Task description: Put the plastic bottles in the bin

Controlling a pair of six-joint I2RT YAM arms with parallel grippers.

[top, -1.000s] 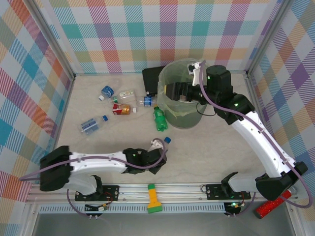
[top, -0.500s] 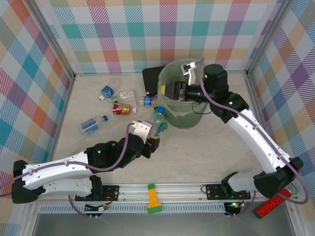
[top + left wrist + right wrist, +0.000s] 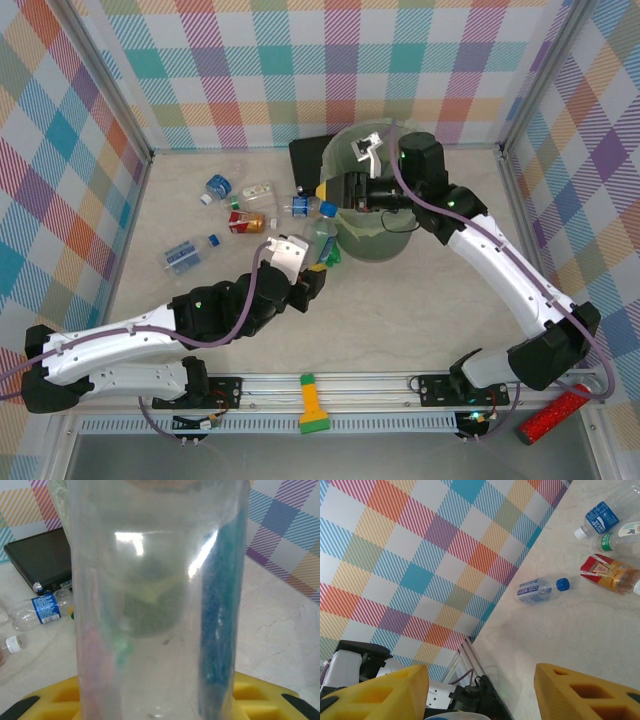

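My left gripper (image 3: 314, 272) (image 3: 155, 702) is shut on a clear plastic bottle (image 3: 321, 238) (image 3: 155, 595) with a blue label, held upright against the left side of the bin (image 3: 378, 235). The bottle's blue cap (image 3: 327, 208) reaches just below my right gripper (image 3: 335, 190) (image 3: 480, 685). That gripper hangs open and empty at the bin's left rim, with its yellow fingers (image 3: 380, 690) partway apart. A green bottle (image 3: 331, 259) lies partly hidden beside the held one. On the table to the left lie a red-labelled bottle (image 3: 245, 222) (image 3: 607, 572) and several clear blue-labelled ones (image 3: 185, 254) (image 3: 540, 590).
A flat black object (image 3: 308, 152) (image 3: 37, 560) lies behind the bin at the left. A red glittery cylinder (image 3: 555, 412) rests outside the front right corner. A yellow-green item (image 3: 312, 403) sits on the front rail. Checked walls close off three sides.
My left arm rose, lifting the clear bottle up beside the bin. The right gripper drifted left across the bin to its left rim.
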